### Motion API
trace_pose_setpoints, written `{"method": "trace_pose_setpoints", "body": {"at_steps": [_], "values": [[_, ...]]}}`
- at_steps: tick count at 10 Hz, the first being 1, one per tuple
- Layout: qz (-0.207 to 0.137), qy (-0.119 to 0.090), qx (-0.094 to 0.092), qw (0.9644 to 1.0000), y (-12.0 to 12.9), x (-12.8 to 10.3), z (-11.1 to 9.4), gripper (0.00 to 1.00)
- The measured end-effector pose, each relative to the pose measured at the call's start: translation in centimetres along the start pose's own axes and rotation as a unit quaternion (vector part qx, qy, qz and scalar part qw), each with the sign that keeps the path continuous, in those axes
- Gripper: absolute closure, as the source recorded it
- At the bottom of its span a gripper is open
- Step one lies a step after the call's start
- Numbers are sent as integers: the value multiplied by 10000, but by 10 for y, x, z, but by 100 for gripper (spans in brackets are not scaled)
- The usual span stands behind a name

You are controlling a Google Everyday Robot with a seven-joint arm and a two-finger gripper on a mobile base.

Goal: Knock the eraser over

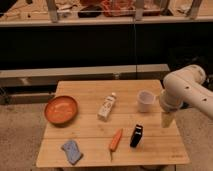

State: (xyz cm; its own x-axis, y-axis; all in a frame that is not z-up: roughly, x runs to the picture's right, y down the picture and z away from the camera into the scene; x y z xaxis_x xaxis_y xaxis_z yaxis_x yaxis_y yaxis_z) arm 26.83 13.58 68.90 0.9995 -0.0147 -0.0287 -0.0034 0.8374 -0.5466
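We find the eraser (136, 136) standing on end near the front edge of the table (90, 127), just beside the carrot (115, 140). Its long axis runs upright, its top perhaps leaning slightly back, though the view is too coarse to be sure. The gripper (167, 120) hangs pointing down at the table's right side, in front of the cup (145, 100); we cannot tell whether it is open or closed. From it the eraser lies toward the carrot and a little forward, near but apart, so we judge a sideways push fits.
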Motion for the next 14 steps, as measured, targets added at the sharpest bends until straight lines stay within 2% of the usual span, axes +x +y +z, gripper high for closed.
{"method": "trace_pose_setpoints", "body": {"at_steps": [14], "values": [[-637,-130,-128,9978,24,-39,34,20]]}}
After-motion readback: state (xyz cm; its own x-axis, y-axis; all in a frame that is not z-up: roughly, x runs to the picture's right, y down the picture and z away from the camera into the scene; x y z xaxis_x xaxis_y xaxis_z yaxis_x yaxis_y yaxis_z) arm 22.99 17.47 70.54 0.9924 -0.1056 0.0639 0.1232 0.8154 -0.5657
